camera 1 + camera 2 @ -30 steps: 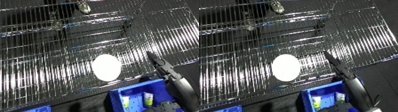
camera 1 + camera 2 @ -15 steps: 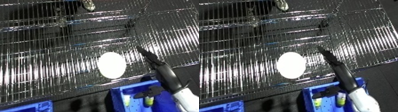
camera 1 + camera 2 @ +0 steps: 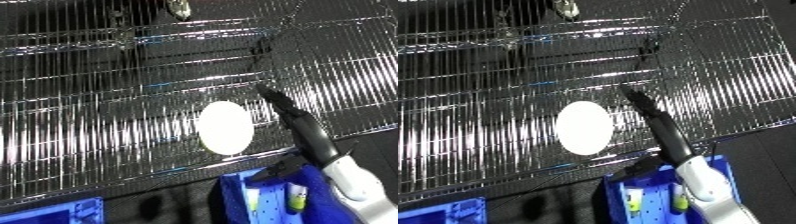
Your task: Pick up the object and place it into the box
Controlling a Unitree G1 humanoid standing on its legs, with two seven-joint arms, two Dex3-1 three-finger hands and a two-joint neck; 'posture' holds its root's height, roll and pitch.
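- The object (image 3: 225, 127) is a smooth white oval, plain and flat-looking, lying on a shiny wire shelf (image 3: 98, 125) of thin, close-set metal rods near its front edge.
- The right hand (image 3: 656, 121) is black and narrow, with fingers spread wide apart, one stretched over the shelf just right of the oval; whether it touches the oval is hard to judge.
- A white forearm (image 3: 704, 186) follows behind it.
- Below the shelf edge sits a blue plastic bin (image 3: 236, 195) with a perforated inner wall.
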